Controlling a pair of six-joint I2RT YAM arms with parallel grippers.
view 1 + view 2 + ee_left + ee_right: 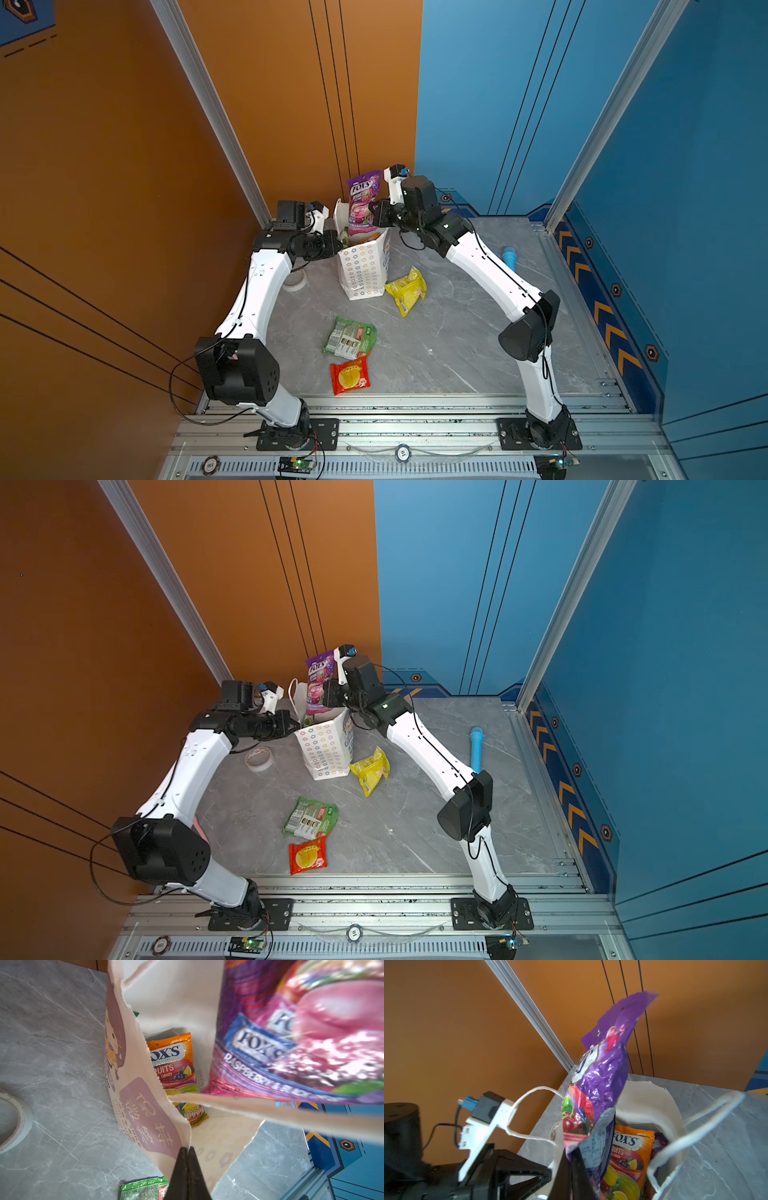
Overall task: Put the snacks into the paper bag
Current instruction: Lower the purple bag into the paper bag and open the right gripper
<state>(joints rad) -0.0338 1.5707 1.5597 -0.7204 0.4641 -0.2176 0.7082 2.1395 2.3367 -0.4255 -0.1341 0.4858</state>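
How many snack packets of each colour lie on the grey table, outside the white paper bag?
Yellow crinkly plastic pouch: 1
Green flat plastic pouch: 1
Red flat plastic pouch: 1
Total: 3

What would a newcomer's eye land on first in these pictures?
Most likely the purple FOX'S packet, standing tall over the open mouth of the white paper bag toward the far side of the grey table, pinched at its right side edge by the right gripper. Next, the left gripper clamped on the bag's rim, then the yellow pouch, green pouch and red pouch lying loose in front of the bag.
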